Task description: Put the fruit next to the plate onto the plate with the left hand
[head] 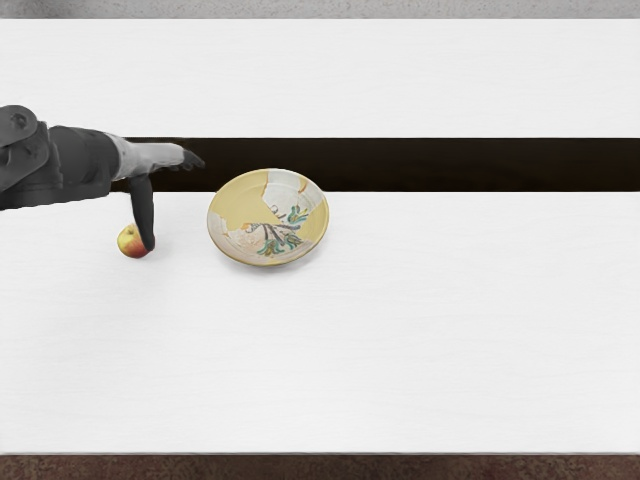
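**Bench, left-hand station: apple, plate, one arm**

Item 1. Left hand [150, 168]: enters from the left edge on a dark forearm, at the far edge of the near bench [420, 340]. It is spread open. The pale fingers [183, 157] reach straight out to the right, over the dark gap. One dark digit [143, 208] points down and toward the near side. Its tip meets the right side of the apple, and nothing closes round the fruit.

Item 2. Apple [131, 242]: small, red and yellow. It lies on the bench, left of the plate and apart from it, directly under the hand. It is not on the plate.

Item 3. Plate [268, 217]: round and shallow, yellow and cream, with a branch and blue-green leaves painted on it. It lies flat near the far edge of the bench, right of the apple. It carries nothing.

Item 4. Dark gap [450, 165]: a long strip running left to right behind the plate. It separates the near bench from a second white surface [400, 80] on the far side.
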Motion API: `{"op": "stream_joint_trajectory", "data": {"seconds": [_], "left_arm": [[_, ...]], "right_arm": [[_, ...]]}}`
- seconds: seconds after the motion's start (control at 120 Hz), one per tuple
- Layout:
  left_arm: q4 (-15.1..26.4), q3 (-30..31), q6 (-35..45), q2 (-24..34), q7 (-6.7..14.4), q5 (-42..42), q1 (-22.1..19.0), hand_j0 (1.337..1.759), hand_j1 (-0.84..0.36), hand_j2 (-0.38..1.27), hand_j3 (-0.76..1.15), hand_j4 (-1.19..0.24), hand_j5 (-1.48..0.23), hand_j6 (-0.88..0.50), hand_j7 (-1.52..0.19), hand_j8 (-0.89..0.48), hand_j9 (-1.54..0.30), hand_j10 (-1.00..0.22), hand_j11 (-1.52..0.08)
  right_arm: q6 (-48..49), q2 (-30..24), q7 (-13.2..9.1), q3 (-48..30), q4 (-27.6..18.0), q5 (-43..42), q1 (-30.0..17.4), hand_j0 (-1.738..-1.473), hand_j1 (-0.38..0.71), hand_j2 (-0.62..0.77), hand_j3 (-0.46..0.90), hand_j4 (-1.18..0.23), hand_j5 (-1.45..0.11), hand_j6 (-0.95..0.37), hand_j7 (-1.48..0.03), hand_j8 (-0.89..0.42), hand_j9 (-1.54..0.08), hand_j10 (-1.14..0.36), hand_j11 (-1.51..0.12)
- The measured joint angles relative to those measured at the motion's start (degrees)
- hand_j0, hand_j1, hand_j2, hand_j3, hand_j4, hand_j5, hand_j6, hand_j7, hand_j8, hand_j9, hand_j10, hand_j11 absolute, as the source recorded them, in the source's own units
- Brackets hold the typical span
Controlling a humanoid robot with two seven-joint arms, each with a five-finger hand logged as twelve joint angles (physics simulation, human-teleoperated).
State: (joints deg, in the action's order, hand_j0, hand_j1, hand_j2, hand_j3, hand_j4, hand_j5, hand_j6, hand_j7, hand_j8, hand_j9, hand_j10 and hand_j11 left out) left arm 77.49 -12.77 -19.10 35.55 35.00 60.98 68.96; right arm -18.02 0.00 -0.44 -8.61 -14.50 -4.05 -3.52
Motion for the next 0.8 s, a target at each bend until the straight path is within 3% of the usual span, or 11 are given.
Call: {"op": "stream_joint_trajectory", "data": {"seconds": [0.208, 0.433, 0.8], "left_arm": [[0.02, 8.21, 5.96, -1.29, 0.0, 4.11, -0.15, 1.658, 0.21, 0.03, 0.0, -0.12, -0.15, -0.12, -0.15, -0.12, -0.15, -0.12, -0.15], [-1.33, 12.18, 8.79, -1.6, 0.0, 8.86, -0.12, 1.658, 0.17, 0.03, 0.0, -0.16, -0.2, -0.16, -0.2, -0.16, -0.2, -0.15, -0.2], [-1.98, 13.35, 8.92, -2.59, 0.0, 8.9, -0.26, 1.658, -0.09, 0.08, 0.0, -0.37, -0.47, -0.37, -0.47, -0.37, -0.47, -0.37, -0.47]], "right_arm": [[0.0, 0.0, 0.0, 0.0, 0.0, 0.0, 0.0, -1.658, -0.35, 0.0, 0.0, 0.0, 0.0, 0.0, 0.0, 0.0, 0.0, 0.0, 0.0], [0.0, 0.0, 0.0, 0.0, 0.0, 0.0, 0.0, -1.658, -0.35, 0.0, 0.0, 0.0, 0.0, 0.0, 0.0, 0.0, 0.0, 0.0, 0.0], [0.0, 0.0, 0.0, 0.0, 0.0, 0.0, 0.0, -1.658, -0.35, 0.0, 0.0, 0.0, 0.0, 0.0, 0.0, 0.0, 0.0, 0.0, 0.0]]}}
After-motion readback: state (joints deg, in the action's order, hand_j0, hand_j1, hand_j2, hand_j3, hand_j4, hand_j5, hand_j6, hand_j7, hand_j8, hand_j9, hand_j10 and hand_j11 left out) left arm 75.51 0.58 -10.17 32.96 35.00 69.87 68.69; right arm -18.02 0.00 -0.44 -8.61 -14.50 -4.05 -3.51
